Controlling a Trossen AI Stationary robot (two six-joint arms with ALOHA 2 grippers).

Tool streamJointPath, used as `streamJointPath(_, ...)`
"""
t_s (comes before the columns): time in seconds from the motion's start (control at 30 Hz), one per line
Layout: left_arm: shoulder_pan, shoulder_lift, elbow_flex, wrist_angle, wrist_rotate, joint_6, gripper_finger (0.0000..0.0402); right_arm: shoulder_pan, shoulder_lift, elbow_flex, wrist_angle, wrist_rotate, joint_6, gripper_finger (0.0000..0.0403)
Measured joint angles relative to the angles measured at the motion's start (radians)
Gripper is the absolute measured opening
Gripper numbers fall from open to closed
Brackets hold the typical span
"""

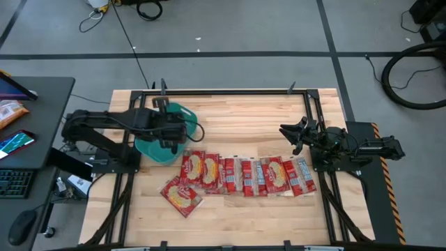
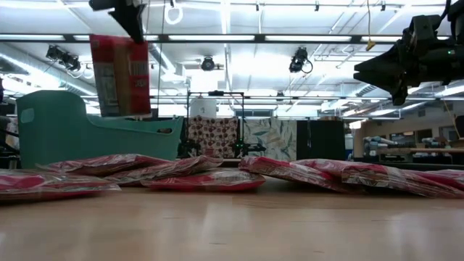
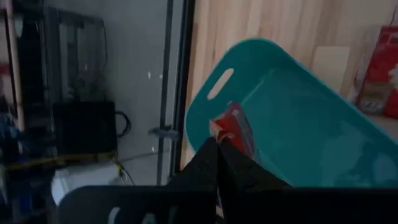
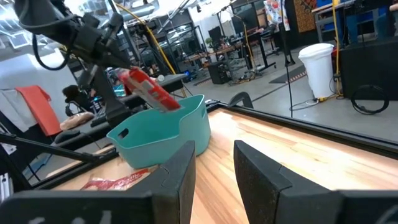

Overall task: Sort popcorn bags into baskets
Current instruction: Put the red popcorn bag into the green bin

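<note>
L gripper [image 2: 129, 16] is held above the teal tub [image 1: 157, 148] at the table's L side, fingers clamped on one popcorn bag [image 2: 121, 75], which hangs down over the tub. Print on that bag can't be read. R gripper [image 1: 293, 134] is parked above the table's R side, fingers [image 4: 261, 171] set partly apart, nothing between them. Remaining bags [image 1: 244, 176] are laid in an overlapping row mid-table, just beside the tub; brand name "Orville" is legible.

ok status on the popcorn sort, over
Left end effector shut on popcorn bag, above teal tub. Right end effector open, raised, empty. Other bags on table. Nothing blocking.
</note>
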Motion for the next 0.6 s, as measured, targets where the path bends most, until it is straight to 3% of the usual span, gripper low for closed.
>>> streamJointPath(0.3, 0.095, -0.061, -0.147, 0.106, 0.034, 0.403, 0.0001, 0.000, 0.000, 0.000, 0.000, -0.003, 0.000, 0.0115)
streamJointPath(0.43, 0.157, -0.061, -0.169, 0.214, 0.125, 0.627, 0.0001, 0.000, 0.000, 0.000, 0.000, -0.001, 0.000, 0.0115)
streamJointPath(0.6, 0.271, -0.061, -0.203, 0.235, 0.213, 0.811, 0.0001, 0.000, 0.000, 0.000, 0.000, -0.001, 0.000, 0.0115)
